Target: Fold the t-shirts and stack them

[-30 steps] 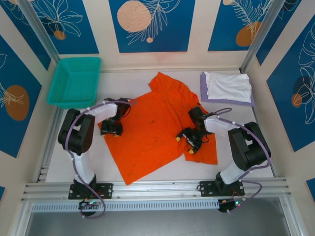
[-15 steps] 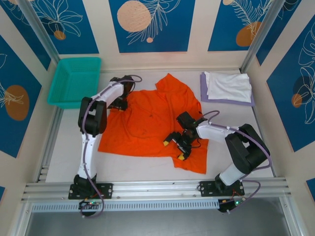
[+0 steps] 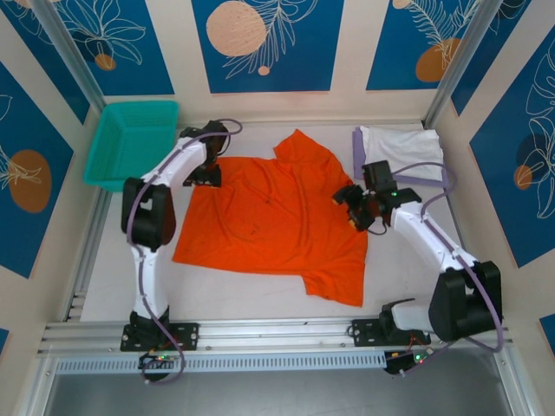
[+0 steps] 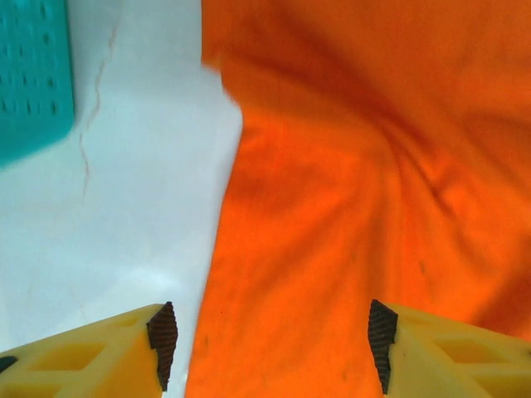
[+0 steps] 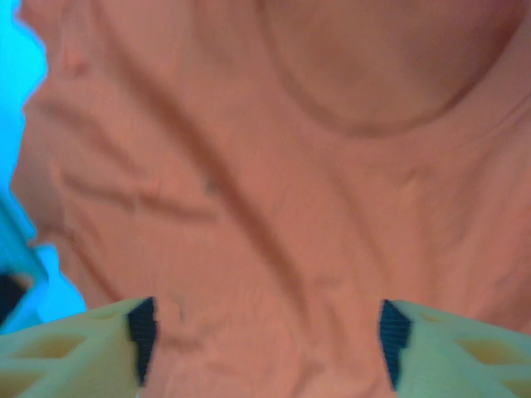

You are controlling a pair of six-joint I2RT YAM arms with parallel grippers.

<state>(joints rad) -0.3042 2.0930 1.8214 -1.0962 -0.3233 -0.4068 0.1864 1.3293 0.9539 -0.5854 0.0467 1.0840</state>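
The bright orange t-shirt [image 3: 277, 217] lies spread out on the white table, one sleeve at the far middle and the other toward the near right. My left gripper [image 3: 206, 176] hovers open over the shirt's far left corner; in the left wrist view the shirt [image 4: 373, 207] edge runs between the wide-apart fingers of the left gripper [image 4: 270, 344]. At the shirt's right edge my right gripper [image 3: 354, 208] stands open, and the right wrist view has orange cloth [image 5: 274, 166] beneath the spread fingers of the right gripper [image 5: 265, 340]. The white folded t-shirt [image 3: 403, 152] rests on the lavender one [image 3: 358, 160] at the far right.
A teal mesh basket [image 3: 130, 143] stands at the far left corner, its corner also in the left wrist view [image 4: 33, 75]. Bare table [image 3: 251, 290] lies in front of the shirt. Patterned walls and metal posts enclose the table.
The left gripper carried the shirt's left side to the far left, spreading the cloth flatter, then opened wider. The right gripper left the shirt's near right part for its right edge, near the stack.
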